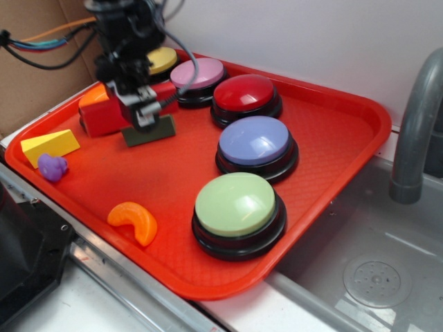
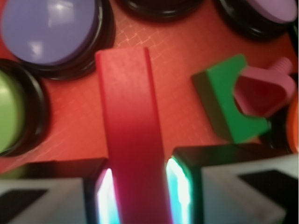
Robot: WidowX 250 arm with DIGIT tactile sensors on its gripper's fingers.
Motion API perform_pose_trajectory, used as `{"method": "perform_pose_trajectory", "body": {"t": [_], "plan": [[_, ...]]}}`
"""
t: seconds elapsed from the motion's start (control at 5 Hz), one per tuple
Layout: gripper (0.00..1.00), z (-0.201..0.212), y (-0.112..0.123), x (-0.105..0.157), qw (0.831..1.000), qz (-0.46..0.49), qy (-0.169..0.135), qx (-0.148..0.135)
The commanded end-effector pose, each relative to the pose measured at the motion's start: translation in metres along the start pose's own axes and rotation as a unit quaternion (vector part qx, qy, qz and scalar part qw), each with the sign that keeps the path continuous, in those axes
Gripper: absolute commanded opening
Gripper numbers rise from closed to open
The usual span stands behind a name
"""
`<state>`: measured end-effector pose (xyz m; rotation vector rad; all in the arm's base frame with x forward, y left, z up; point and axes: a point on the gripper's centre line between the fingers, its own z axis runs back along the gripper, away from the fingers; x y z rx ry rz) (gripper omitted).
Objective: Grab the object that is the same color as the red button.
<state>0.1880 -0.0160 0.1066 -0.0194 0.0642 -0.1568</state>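
Gripping the red block [image 2: 133, 140] between its pads, our gripper [image 2: 138, 186] sat at the tray's [image 1: 332, 138] far-left end, so we judged a straight lift best, clear of the green block [image 2: 224, 100] beside it and the red button [image 1: 244, 93] beyond.

The exterior view looks down at an angle from in front of the red tray [image 1: 346, 111], taking in all of it, with the gripper [image 1: 143, 111] at the far left. The wrist view sits just above the gripper [image 2: 138, 186], looking closely down. Both show the purple button [image 1: 256, 142] [image 2: 49, 30] beyond it.
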Motion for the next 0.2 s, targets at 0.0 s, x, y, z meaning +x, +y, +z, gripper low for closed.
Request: {"method": "perform_pose_trajectory", "body": {"t": [0.0], "plan": [[0.00,0.0491,0.0218,-0.0152,0.995,0.087,-0.035,0.018]]}}
